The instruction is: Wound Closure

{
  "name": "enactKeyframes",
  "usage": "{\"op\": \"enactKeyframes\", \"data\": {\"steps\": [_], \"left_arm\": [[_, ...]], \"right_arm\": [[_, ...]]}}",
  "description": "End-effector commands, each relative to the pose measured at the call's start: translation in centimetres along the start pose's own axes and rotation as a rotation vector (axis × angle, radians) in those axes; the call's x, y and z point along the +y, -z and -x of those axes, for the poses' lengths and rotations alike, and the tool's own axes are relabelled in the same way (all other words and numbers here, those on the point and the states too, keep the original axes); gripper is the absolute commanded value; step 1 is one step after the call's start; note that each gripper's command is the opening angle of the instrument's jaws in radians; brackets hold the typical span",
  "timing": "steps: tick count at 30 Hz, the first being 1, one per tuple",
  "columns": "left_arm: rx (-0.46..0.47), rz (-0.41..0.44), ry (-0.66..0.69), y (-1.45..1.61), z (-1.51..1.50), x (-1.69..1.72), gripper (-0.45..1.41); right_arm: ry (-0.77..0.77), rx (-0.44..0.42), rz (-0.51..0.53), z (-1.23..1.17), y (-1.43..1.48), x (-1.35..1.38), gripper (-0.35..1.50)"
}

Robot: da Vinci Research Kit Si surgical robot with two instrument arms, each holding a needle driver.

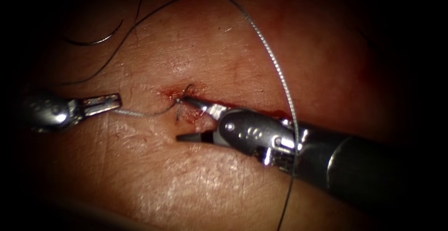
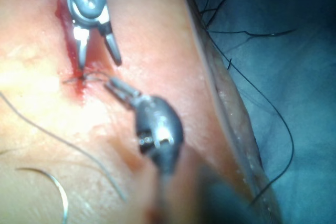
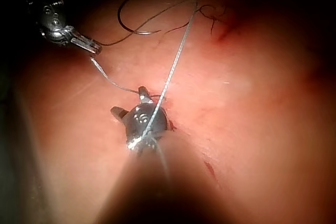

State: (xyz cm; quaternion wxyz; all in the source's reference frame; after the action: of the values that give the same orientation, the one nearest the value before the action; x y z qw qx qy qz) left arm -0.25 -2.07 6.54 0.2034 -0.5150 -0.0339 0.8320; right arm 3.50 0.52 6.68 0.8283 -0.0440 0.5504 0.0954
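Thread (image 1: 140, 113) runs from my left tool (image 1: 105, 103) at mid-left of the endoscope view, jaws clamped partway along it, to a knot at the cut (image 1: 179, 101) in the tissue (image 1: 196, 175). My right tool (image 1: 186, 119) sits frame centre, jaws spread wide, holding nothing, upper tip at the knot. Needle (image 2: 55, 190) appears to lie loose on the tissue.

glossy metal right tool (image 1: 186, 119), moist glistening tissue (image 1: 196, 184)
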Motion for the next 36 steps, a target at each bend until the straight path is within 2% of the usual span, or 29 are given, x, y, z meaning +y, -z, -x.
{"op": "enactKeyframes", "data": {"steps": [1, 6, 10, 18, 28, 33, 36], "left_arm": [[-0.005, 0.003, 0.008, 0.00, 0.03, 0.08, -0.45], [-0.003, 0.002, 0.019, -0.02, -0.09, 0.10, -0.45], [0.002, -0.001, 0.022, -0.03, -0.20, 0.17, -0.45], [0.007, 0.000, 0.026, 0.01, -0.24, 0.18, -0.45], [0.008, 0.001, 0.025, 0.00, -0.25, 0.21, -0.45], [0.009, 0.003, 0.024, 0.00, -0.23, 0.19, -0.45], [0.009, 0.003, 0.025, -0.01, -0.24, 0.21, -0.45]], "right_arm": [[0.030, -0.004, -0.004, -0.05, -0.24, -0.05, 1.48], [0.064, -0.012, 0.006, -0.16, -0.40, -0.05, 1.48], [0.092, -0.017, 0.009, -0.24, -0.66, -0.10, 1.48], [0.132, -0.044, 0.010, -0.25, -1.03, -0.08, 1.48], [0.137, -0.051, 0.001, -0.31, -1.16, 0.05, 1.48], [0.142, -0.065, -0.022, -0.38, -1.04, 0.08, 1.48], [0.142, -0.063, -0.014, -0.38, -1.07, 0.08, 1.48]]}}
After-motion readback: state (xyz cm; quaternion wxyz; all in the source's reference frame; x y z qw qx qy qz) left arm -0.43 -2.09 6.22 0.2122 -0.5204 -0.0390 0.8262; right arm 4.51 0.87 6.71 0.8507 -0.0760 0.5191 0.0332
